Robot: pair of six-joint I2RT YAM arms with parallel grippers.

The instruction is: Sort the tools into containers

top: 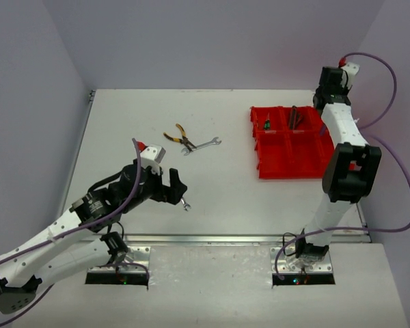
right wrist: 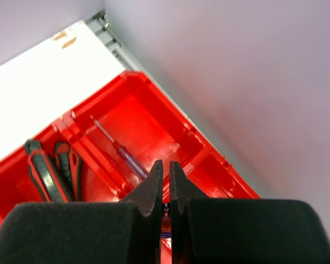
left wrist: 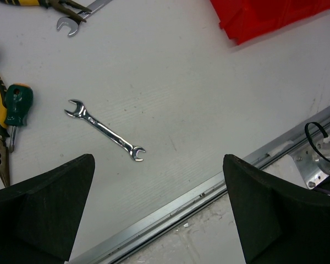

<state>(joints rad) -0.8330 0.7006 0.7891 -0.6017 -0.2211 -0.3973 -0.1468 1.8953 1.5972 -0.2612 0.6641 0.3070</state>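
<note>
Tools left to sort include the small wrench (left wrist: 104, 130), lying flat on the worktop (top: 123, 123) just ahead of your left jaws. Those stand wide apart and empty, apparently lined up for a pick. Yellow pliers (top: 180, 134) and a second wrench (top: 203, 144) lie farther back. Your right jaws are pressed together, holding nothing, over the red bin (top: 260, 147), where a screwdriver (right wrist: 121, 151) already rests.

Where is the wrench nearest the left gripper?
The wrench lies left of centre in the top view, beside the left gripper, well apart from the red tray.
</note>
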